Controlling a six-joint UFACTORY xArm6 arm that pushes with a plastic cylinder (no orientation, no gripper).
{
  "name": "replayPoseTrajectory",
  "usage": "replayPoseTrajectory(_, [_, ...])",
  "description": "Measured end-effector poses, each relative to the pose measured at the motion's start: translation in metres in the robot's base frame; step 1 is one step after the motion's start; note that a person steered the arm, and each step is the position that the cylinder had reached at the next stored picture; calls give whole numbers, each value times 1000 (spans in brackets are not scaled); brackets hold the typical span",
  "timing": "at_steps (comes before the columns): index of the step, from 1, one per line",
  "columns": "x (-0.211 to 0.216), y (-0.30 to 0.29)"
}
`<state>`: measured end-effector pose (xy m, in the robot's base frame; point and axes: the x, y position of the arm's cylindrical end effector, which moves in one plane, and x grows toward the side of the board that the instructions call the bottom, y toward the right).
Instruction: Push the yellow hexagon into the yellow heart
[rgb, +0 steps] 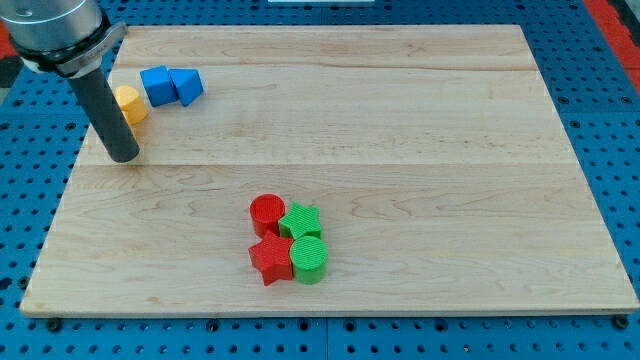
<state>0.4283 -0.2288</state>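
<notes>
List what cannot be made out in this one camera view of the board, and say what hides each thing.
- Yellow block: the rod covers its left part, so hexagon or heart cannot be told.
- A second yellow block: only a sliver shows; the rest is behind the rod.
- My tip: contact with the yellow block cannot be judged.
- Arm above the rod: cut off by the view's top edge.
- Blue blocks: exact shapes unclear; they touch.

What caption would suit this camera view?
My tip sits below a yellow block beside two blue blocks; red and green blocks cluster mid-board.
</notes>
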Motion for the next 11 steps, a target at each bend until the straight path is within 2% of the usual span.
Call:
replayPoseTrajectory(2, [1, 17])
replayPoseTrajectory(3, [24, -3])
replayPoseTrajectory(4, [25, -37])
replayPoseTrajectory(6, [-6, -23])
replayPoseTrajectory(7, [-6, -6])
replayPoseTrajectory(8, [30, -9])
replayPoseTrajectory(9, [84, -14])
replayPoseTrajectory(10, [137, 18])
replayPoseTrajectory(11, [165, 77])
